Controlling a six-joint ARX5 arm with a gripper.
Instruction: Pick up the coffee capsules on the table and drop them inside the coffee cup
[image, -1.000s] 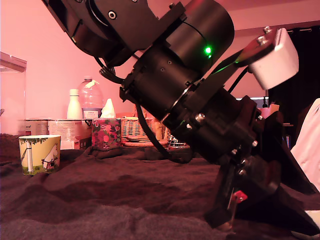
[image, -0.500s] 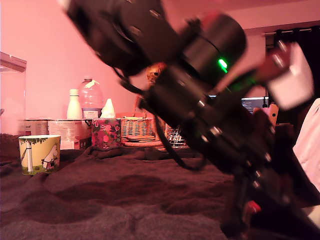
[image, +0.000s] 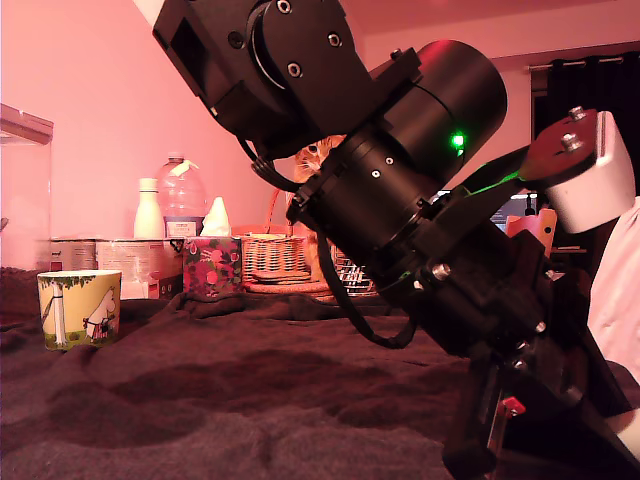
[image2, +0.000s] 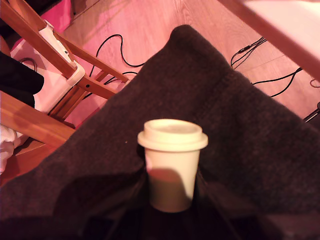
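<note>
**Cream-white lidded cup held at the gripper**

Cream-white lidded cup sits upright in my wrist view, its narrow end pinched in the gripper (image2: 170, 210), above the table (image2: 250, 130) blanket. In the exterior view I see the coffee cup (image: 79, 308) far at the exterior view's left, well apart from the arm (image: 400, 200).

The black arm (image: 400, 200) is slanting down from the top of the exterior view toward that view's lower right, filling most of the picture, with a green light glowing on its round motor housing. A white camera block (image: 590, 180) is sitting on a bracket above the wrist. The gripper (image: 500, 450) is reaching down to the blanket at the lower right edge. In the wrist view its dark fingers (image2: 125, 210) are closing on a cream-white lidded cup, holding it upright.
</note>
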